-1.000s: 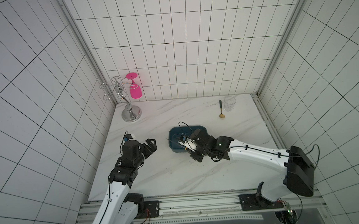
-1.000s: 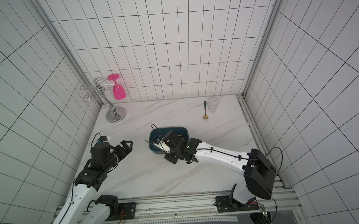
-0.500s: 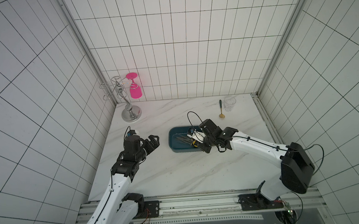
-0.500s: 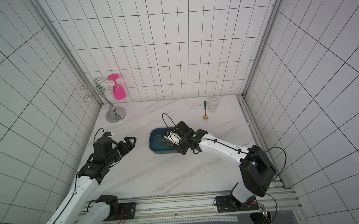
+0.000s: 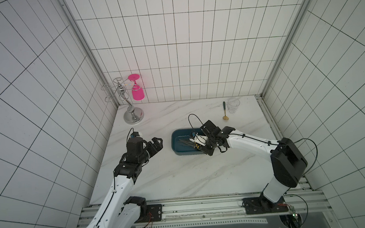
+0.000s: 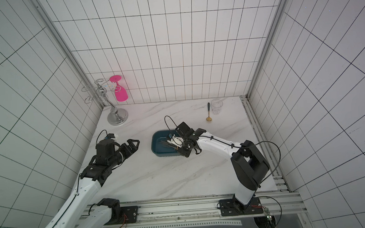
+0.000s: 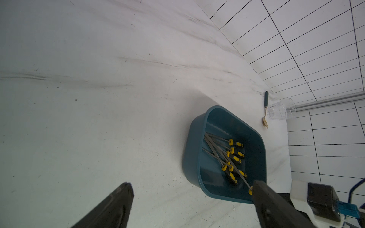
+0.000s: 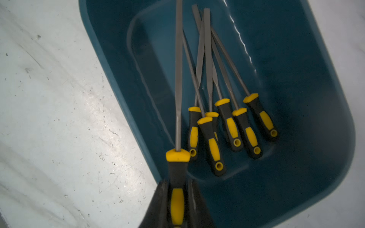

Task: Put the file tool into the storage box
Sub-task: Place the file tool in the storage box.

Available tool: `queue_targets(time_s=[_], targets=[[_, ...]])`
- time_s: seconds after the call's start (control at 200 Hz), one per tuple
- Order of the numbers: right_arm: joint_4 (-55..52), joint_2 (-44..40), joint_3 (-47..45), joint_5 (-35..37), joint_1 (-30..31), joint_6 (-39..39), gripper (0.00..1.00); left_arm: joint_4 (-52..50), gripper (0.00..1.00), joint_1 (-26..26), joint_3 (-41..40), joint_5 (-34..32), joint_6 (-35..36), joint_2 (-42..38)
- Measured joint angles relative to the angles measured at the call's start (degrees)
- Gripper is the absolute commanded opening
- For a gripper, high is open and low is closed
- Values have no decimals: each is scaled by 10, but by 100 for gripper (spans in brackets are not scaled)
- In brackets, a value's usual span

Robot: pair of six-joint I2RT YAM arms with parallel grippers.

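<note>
Grips the file by its handle in the closed right gripper, shaft lengthwise above the box; leaves the open, empty left gripper farther off.

Bright, even light; wide-angle bending at edges; right wrist view slightly blurred.

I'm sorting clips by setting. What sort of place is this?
Likely a robot test cell, not a real room: white tiled walls on three sides, a marble-look tabletop, and a metal rail at its front bearing the left arm and right arm.
</note>
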Motion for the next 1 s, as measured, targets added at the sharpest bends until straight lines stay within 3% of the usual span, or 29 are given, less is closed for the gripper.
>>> queue_targets(time_s=[0.391,0.556,0.721,0.926,0.952,0.977,1.002], targets=[[-19,47,49,23,0,-27,0,0,98,0,0,0,5,-8],[-31,70,72,22,-2,-35,6,-2,98,0,-1,-4,10,-8],[-37,83,93,37,-4,-39,34,-2,98,0,-3,-6,10,-10],[-34,88,99,60,-4,-40,50,0,98,0,-5,-18,14,-13],[-33,87,99,62,-4,-39,55,0,98,0,-5,-21,15,-13],[-31,86,99,64,-4,-38,70,0,98,0,-5,-23,16,-14],[-27,84,99,66,-4,-34,74,0,98,0,-5,-27,18,-15]])
